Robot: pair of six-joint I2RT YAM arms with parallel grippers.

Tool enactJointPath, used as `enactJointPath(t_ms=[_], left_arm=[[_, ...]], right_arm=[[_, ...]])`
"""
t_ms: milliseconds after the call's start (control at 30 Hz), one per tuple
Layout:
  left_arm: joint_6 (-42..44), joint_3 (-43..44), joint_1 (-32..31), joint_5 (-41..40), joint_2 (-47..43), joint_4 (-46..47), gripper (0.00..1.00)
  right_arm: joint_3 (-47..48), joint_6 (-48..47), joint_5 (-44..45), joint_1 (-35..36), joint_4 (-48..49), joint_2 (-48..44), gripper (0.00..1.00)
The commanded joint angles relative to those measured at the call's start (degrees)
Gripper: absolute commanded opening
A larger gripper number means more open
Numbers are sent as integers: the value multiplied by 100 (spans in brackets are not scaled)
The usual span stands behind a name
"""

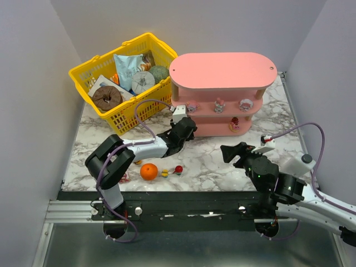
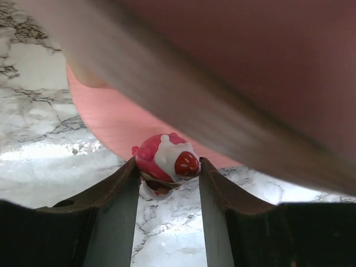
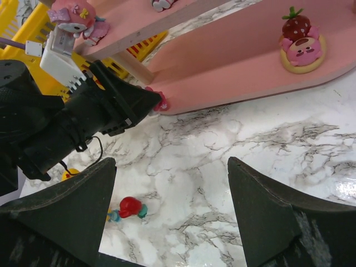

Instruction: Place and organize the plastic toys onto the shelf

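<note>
The pink three-tier shelf (image 1: 222, 69) stands right in front of the left gripper (image 2: 167, 167). Its bottom board begins just ahead of the fingertips, and the middle board passes close above the wrist cam. The left gripper is clenched on a pink-and-white figurine w/ a red strawberry (image 2: 166, 161), pinched between both fingers at the board's rounded end; touching it or just short of it, I cannot tell. The right gripper (image 3: 169, 161) is released, jaws wide, nothing between them, over bare marble w/ the shelf front ahead of it.

So you are in the placing step for this one toy. Next: go fwd a little until the toy is over the bottom board, lower till it sits, open, then pull straight back. Keep low, as the board above leaves little room.

Behind the left gripper, beside its arm, lies the orange ball (image 1: 148, 171), which is not for the shelf. Near it are a yellow toy (image 1: 165, 173) and a red toy (image 1: 178, 169), probably next.
</note>
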Motion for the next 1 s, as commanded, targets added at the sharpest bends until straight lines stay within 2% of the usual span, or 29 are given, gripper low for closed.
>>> enactJointPath(t_ms=[0, 200, 400, 633, 967], left_arm=[[-45, 254, -79, -464, 189, -86, 22], [-106, 359, -140, -666, 348, -253, 27], [-159, 430, -176, -824, 427, -271, 36], [-238, 474, -185, -860, 444, -279, 50], [-274, 421, -193, -877, 436, -218, 61]], right_arm=[[64, 60, 280, -14, -259, -127, 89], [29, 104, 280, -14, -338, -189, 89], [11, 130, 280, -14, -373, -180, 89], [11, 148, 307, -14, -408, -189, 89], [11, 148, 342, -14, -435, -207, 89]])
